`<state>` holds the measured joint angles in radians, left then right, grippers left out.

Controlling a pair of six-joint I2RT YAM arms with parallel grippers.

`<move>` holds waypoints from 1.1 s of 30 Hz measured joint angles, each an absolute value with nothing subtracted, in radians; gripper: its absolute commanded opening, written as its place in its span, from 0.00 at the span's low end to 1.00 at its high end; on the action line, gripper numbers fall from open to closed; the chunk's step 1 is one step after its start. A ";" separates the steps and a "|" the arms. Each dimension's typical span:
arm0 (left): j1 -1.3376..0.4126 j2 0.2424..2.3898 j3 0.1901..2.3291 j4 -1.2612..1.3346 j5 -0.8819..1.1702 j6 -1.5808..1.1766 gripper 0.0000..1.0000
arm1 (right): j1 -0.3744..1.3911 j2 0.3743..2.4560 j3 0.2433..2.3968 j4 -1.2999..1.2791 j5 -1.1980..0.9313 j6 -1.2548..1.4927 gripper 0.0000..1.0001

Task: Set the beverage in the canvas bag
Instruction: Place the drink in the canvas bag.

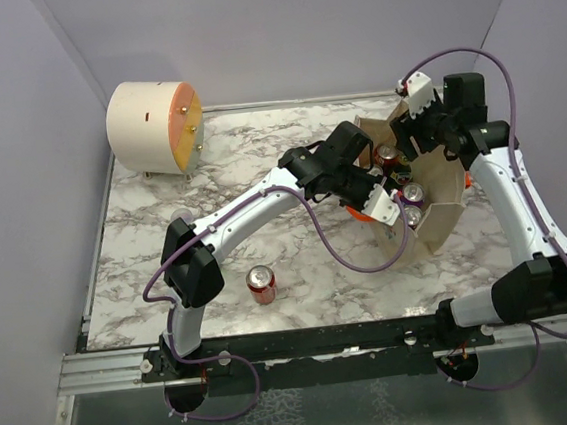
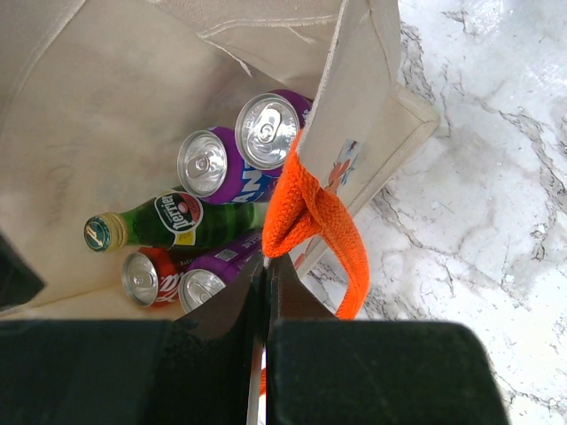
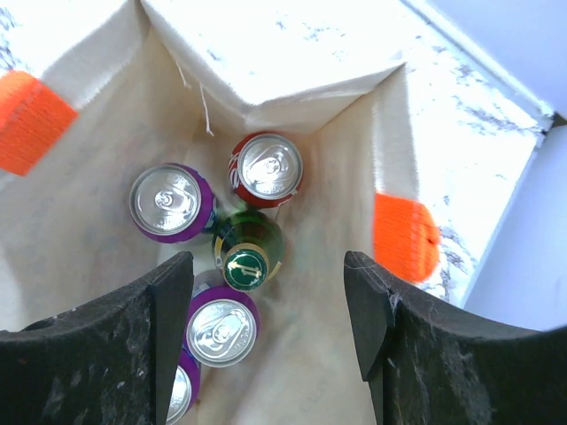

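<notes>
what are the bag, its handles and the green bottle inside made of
The canvas bag: woven beige cloth, matte, with stitched hems and soft folds. Its orange handle: thick webbing, visibly ribbed weave. The green bottle: likely glass, glossy and see-through, with a metal-looking cap.

Top external: high behind the near edge of the table (image 1: 259, 165), tilted down, far off, all of it in frame.
Left wrist: close, orange handle (image 2: 310, 221) just ahead of its jaws.
Right wrist: close, straight down between its jaws.
Shared: canvas bag (image 1: 449, 207) interior, seemingly only partly visible from above.
</notes>
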<state>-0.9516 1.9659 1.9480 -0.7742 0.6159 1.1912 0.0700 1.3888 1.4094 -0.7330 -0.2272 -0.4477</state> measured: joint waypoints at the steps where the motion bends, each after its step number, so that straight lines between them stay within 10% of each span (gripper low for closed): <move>1: -0.952 1.966 1.948 -0.772 0.616 1.187 0.03 | 0.070 1.378 1.423 -0.738 -0.225 -0.436 0.68; 33: -0.976 1.922 1.942 -0.682 0.578 0.971 0.72 | -0.172 1.330 1.452 -0.891 -0.230 -0.372 0.57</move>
